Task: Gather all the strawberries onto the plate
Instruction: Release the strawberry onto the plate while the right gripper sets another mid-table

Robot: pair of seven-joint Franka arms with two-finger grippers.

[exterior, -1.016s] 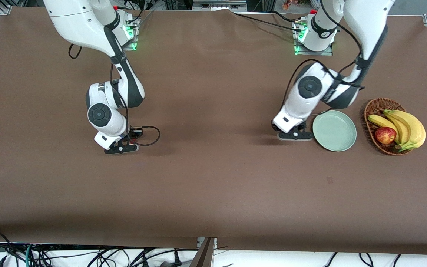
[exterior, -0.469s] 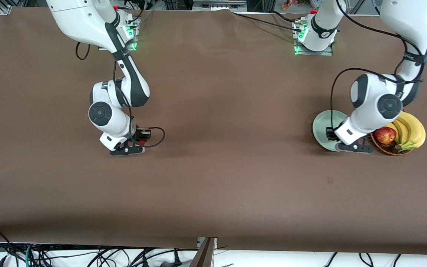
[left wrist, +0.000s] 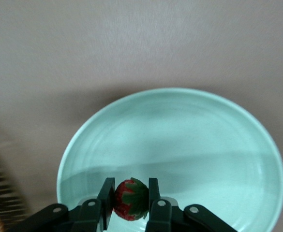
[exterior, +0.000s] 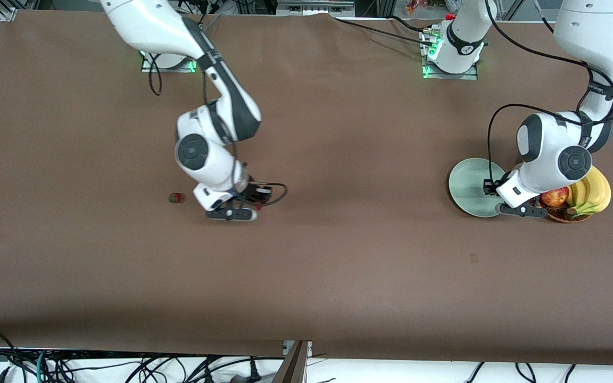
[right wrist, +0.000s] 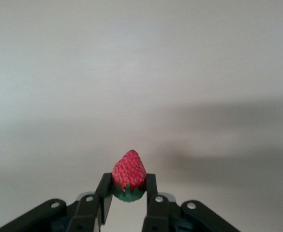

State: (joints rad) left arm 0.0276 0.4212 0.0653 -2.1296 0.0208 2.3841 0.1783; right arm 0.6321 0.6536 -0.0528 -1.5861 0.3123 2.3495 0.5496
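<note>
My left gripper [exterior: 519, 211] hangs low over the rim of the mint-green plate [exterior: 469, 183] on its basket side, shut on a strawberry [left wrist: 130, 199]. The left wrist view shows that berry just above the plate [left wrist: 180, 135], pinched between the fingers of the left gripper [left wrist: 130, 193]. My right gripper [exterior: 231, 214] is over bare table near the middle, shut on a second strawberry [right wrist: 129, 176], which sits between the fingers of the right gripper [right wrist: 128, 186]. A third strawberry [exterior: 176, 198] lies loose on the table beside the right gripper, toward the right arm's end.
A brown wicker basket [exterior: 564, 217] stands beside the plate at the left arm's end, holding bananas [exterior: 594, 191] and a red-yellow apple [exterior: 555, 197]. The left arm's wrist partly covers it. Brown tabletop stretches between the two grippers.
The right arm has swung toward the table's middle with its strawberry, uncovering the loose berry. The left arm has crossed over the plate toward the basket with its berry.
</note>
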